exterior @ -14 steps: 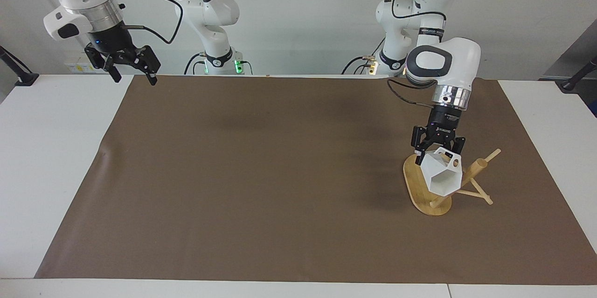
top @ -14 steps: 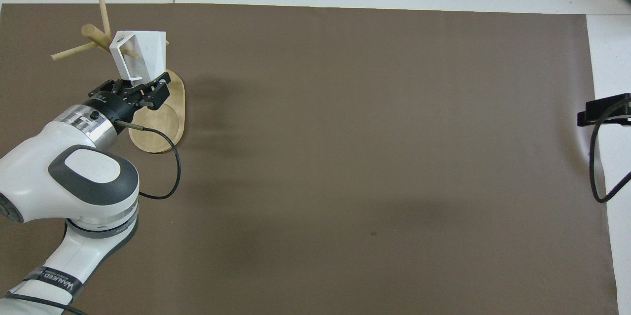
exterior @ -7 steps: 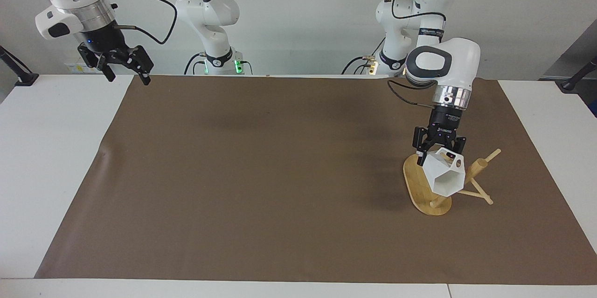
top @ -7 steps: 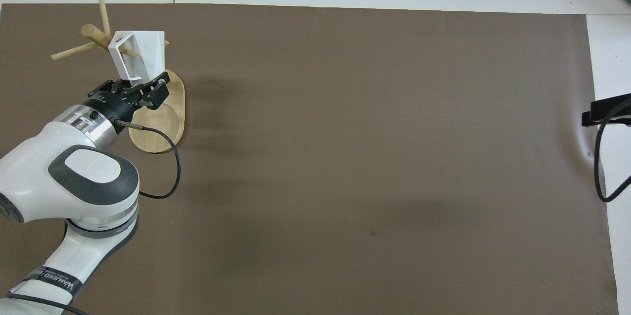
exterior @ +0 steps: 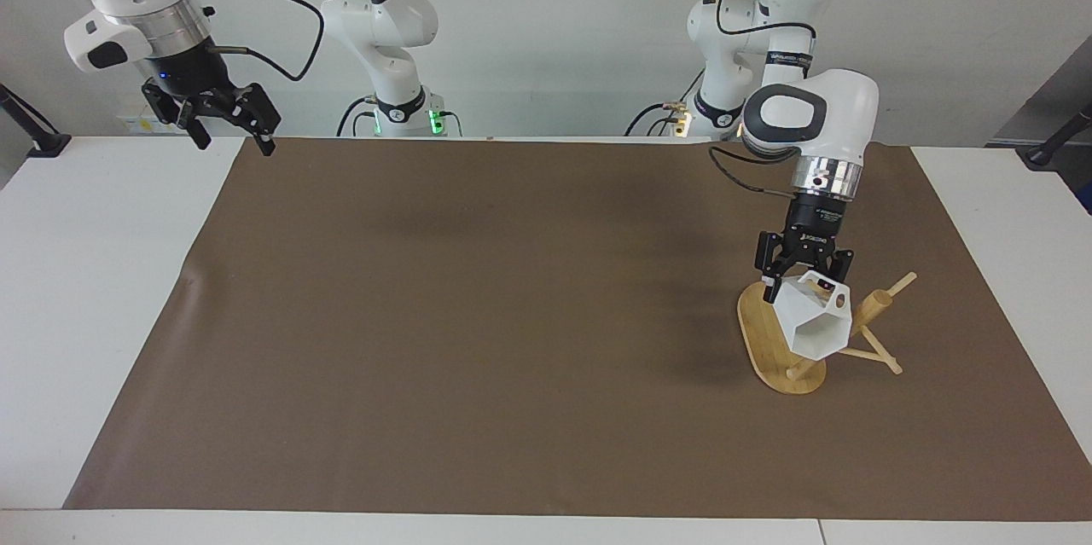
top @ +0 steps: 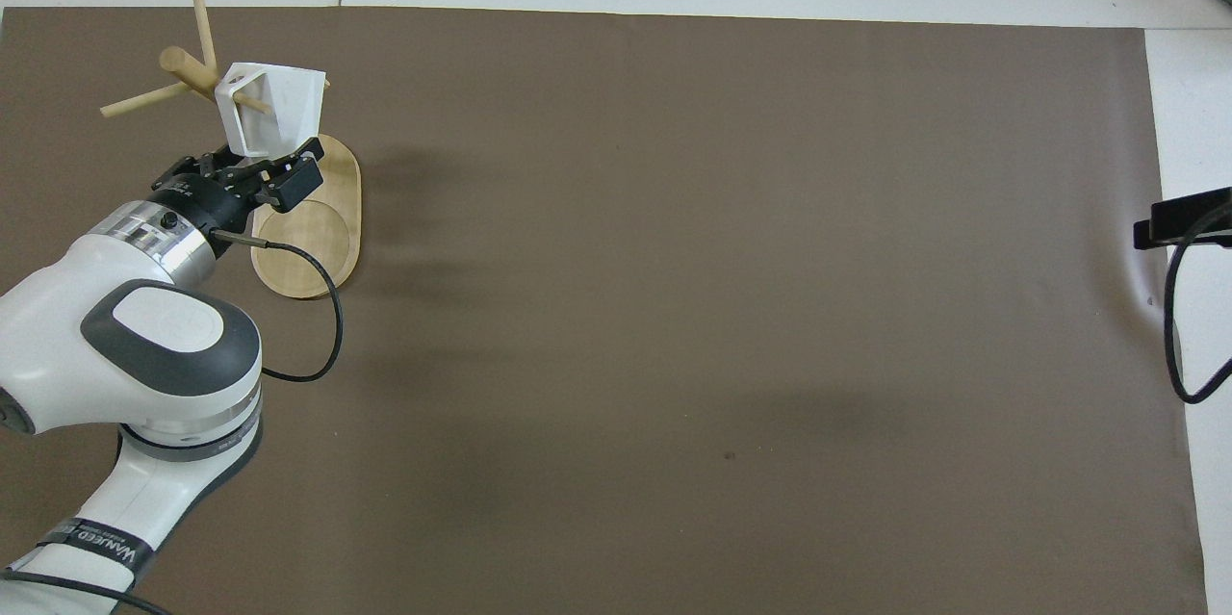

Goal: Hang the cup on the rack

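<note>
So the left gripper is right at the top of the cup, over the rack, with its fingers spread apart around the upper edge of the cup. From here I honestly can't tell if the fingers are touching it or have just let go. The cup itself is white and faceted, tipped on its side with the open mouth facing away from the robots, and one of the rack's thin pegs runs through its handle (you can see that best from overhead). The rack sits toward the left arm's end of the table on the brown mat. The left arm reaches out over the mat with the wrist angled down toward the cup. The right gripper has its fingers wide apart with nothing in them, and that arm just waits up high by the middle of the mat's edge at its own end of the table.
</note>
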`<state>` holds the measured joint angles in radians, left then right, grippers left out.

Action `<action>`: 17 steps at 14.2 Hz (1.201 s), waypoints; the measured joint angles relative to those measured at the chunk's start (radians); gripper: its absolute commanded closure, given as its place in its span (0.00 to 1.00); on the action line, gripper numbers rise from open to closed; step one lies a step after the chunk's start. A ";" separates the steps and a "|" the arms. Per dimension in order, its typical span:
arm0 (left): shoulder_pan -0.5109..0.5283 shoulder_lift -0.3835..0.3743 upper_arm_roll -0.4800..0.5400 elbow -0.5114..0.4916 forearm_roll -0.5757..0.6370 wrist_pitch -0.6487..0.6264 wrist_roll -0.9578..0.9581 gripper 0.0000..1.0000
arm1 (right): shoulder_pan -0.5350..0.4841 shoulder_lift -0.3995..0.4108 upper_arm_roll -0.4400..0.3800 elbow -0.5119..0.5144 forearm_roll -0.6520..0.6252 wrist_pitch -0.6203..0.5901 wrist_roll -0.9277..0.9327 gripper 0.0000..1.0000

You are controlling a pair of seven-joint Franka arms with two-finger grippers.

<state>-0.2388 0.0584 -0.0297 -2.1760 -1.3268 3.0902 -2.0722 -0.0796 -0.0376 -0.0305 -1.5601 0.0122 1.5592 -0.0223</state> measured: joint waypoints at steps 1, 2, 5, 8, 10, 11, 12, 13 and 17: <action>0.000 0.000 0.002 0.001 0.000 0.000 0.002 0.00 | 0.000 0.000 0.000 0.000 0.000 0.000 0.000 0.00; 0.000 0.000 0.003 0.001 0.001 0.001 0.011 0.00 | 0.000 0.000 0.000 0.000 0.000 0.000 0.000 0.00; 0.006 -0.005 0.004 0.001 0.001 0.003 0.037 0.00 | 0.000 0.000 0.000 0.000 0.000 0.000 0.000 0.00; 0.014 -0.007 0.005 0.001 0.001 0.003 0.046 0.00 | 0.000 0.000 0.000 0.000 0.000 0.000 0.000 0.00; 0.018 -0.009 0.005 0.001 0.001 0.003 0.052 0.00 | 0.000 0.000 0.000 0.000 0.000 0.000 0.000 0.00; 0.022 -0.013 0.005 0.001 0.001 0.002 0.057 0.00 | 0.000 0.000 0.000 0.000 0.000 0.000 0.000 0.00; 0.028 -0.017 0.006 0.000 0.001 0.001 0.061 0.00 | 0.000 0.000 0.000 0.000 0.000 0.000 0.000 0.00; 0.037 -0.020 0.005 0.000 0.001 -0.001 0.066 0.00 | 0.000 0.000 0.000 0.000 0.000 0.000 0.000 0.00; 0.069 -0.025 0.006 -0.001 0.015 -0.053 0.160 0.00 | 0.000 0.000 0.000 0.000 0.000 0.000 0.000 0.00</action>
<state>-0.1699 0.0335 -0.0236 -2.1768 -1.3120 3.0372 -1.9123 -0.0796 -0.0376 -0.0307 -1.5605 0.0123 1.5592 -0.0222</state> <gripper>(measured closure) 0.000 0.000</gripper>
